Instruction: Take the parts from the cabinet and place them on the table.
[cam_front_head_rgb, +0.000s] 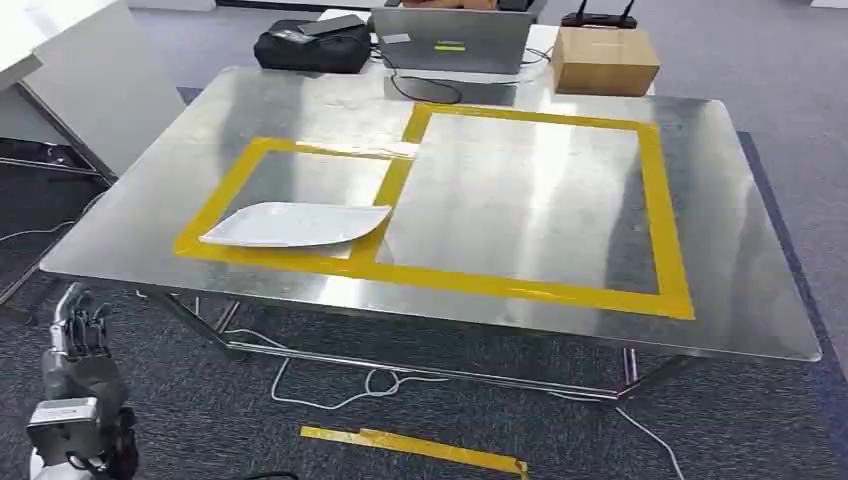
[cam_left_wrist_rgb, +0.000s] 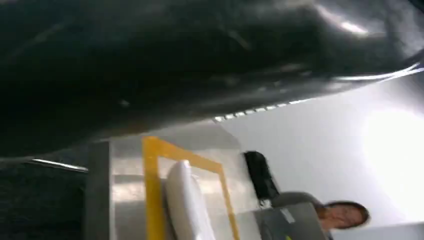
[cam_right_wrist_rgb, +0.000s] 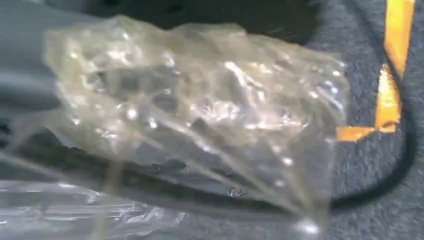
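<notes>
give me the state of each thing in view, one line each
left hand: hanging beside the table's near corner, holding nothing, fingers loosely curled
clear plastic bag: crumpled, off the table, above the carpet, close in front of the right wrist camera; grip hidden
white plate: lying flat in the smaller yellow-taped box
table: steel top, two yellow tape boxes
laptop: open, at the far edge
cardboard box: closed

The robot's left hand (cam_front_head_rgb: 80, 330) hangs low at its side, fingers pointing up and loosely curled, holding nothing.
</notes>
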